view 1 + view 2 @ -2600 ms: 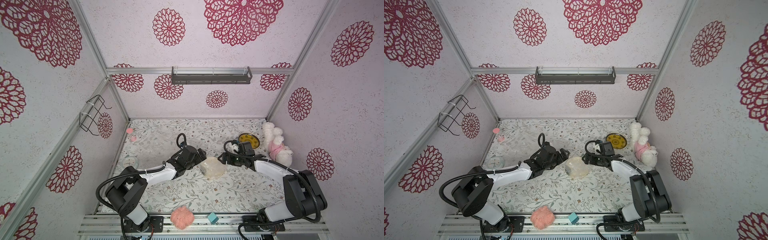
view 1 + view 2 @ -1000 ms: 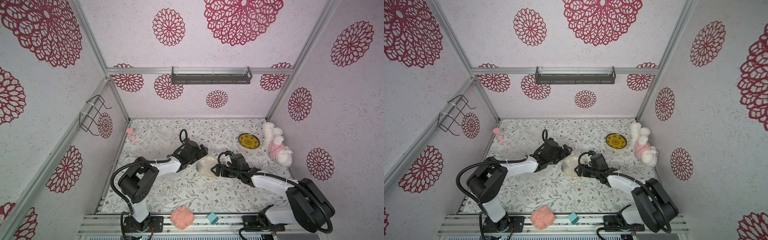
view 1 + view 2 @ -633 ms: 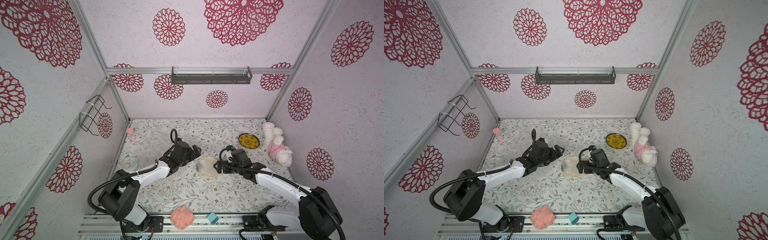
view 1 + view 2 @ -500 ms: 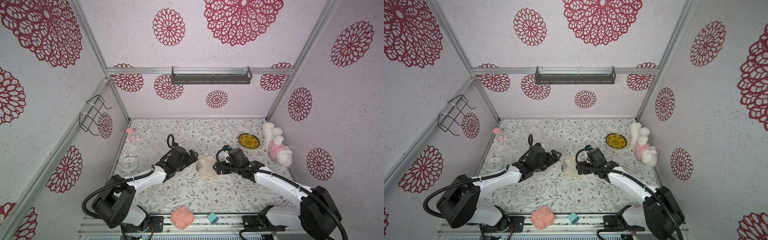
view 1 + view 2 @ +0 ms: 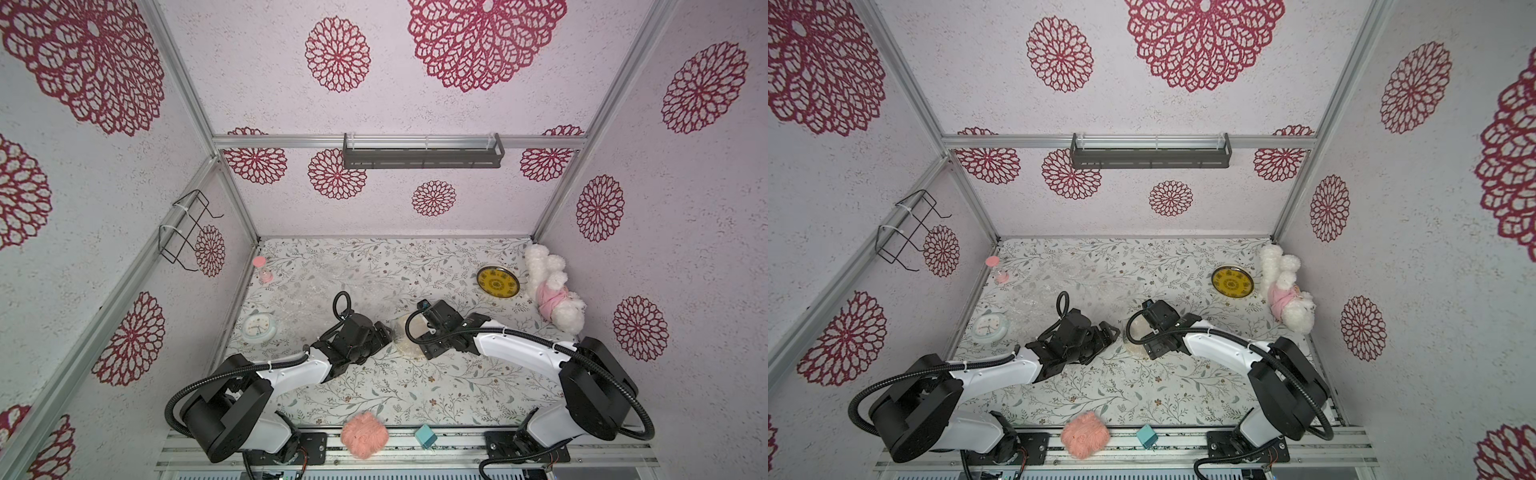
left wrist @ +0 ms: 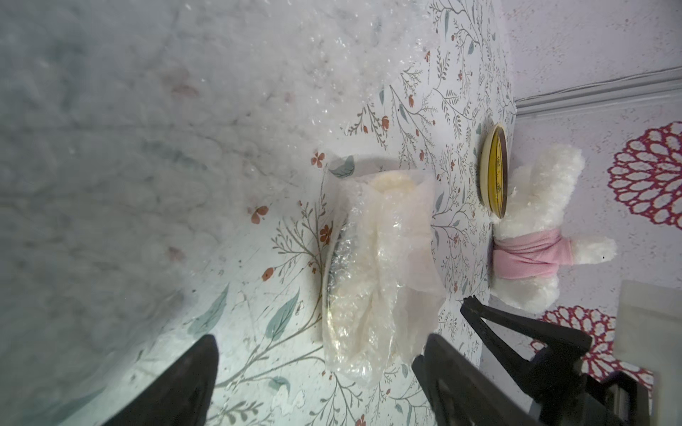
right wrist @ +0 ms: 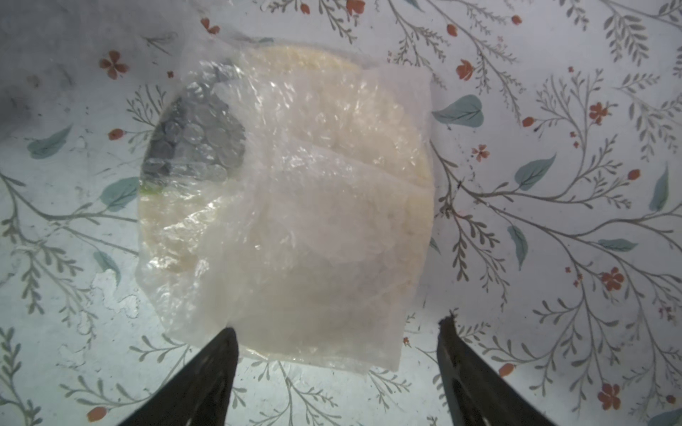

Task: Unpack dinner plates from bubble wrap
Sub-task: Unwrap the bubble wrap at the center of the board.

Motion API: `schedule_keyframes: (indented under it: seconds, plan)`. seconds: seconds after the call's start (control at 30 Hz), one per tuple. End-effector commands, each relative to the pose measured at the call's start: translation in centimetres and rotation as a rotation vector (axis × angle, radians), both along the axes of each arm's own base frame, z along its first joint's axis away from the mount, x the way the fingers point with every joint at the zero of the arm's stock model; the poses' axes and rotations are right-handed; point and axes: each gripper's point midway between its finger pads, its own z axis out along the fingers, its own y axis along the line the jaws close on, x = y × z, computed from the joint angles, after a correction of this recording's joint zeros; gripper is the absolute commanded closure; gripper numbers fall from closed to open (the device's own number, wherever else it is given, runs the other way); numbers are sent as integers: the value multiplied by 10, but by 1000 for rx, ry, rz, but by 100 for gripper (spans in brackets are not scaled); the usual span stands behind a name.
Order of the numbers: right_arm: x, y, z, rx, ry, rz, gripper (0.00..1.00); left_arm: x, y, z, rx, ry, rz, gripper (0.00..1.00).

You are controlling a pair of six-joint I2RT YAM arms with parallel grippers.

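Observation:
A pale cream dinner plate [image 7: 369,121] lies flat mid-table, folded inside clear bubble wrap [image 7: 295,258]; a grey patch shows through the film. The wrapped plate [image 5: 402,338] [image 5: 1130,338] [image 6: 380,265] sits between both grippers. My left gripper [image 5: 384,330] [image 5: 1111,328] [image 6: 319,341] stands open at its left side. From the right, my right gripper [image 5: 422,343] [image 5: 1148,345] [image 7: 337,326] hovers open over it, the wrap's edge lying between its fingers untouched. A bare yellow dinner plate [image 5: 498,282] [image 5: 1232,282] [image 6: 496,169] lies at the back right.
Loose bubble wrap sheets [image 5: 324,286] [image 5: 1050,295] [image 6: 147,147] spread over the back left. A white clock [image 5: 259,328] and a pink hourglass [image 5: 262,268] stand by the left wall, a plush toy [image 5: 552,291] by the right. A pink fluffy ball [image 5: 364,434] and teal cube [image 5: 426,436] rest on the front rail.
The left arm has swung toward the front left, and its gripper has slid a little toward the front beside the wrapped plate. The right gripper has edged left over it. The bundle has barely moved.

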Motion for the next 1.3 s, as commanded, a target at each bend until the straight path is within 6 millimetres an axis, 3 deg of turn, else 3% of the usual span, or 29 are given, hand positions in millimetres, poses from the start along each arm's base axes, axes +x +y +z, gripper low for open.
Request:
schedule_keyframes:
  seconds: [0.0,0.23,0.5,0.77,1.0,1.27]
  plan:
    - [5,3,14,-34,-45,27,14,5,-6,6,-36,-22,22,13]
    - [1,15,7,-54,-38,54,9,9,-13,-1,-52,-19,21,21]
    - [4,19,-11,-63,-29,63,15,9,-17,-5,-62,-12,26,27]
    - [10,21,-14,-79,-49,72,29,8,-17,-8,-56,-7,22,30]
    - [11,22,-16,-74,-62,73,59,6,-24,-13,-50,6,1,31]
    - [12,23,-8,-42,-81,67,78,7,-38,-18,-46,11,-26,33]
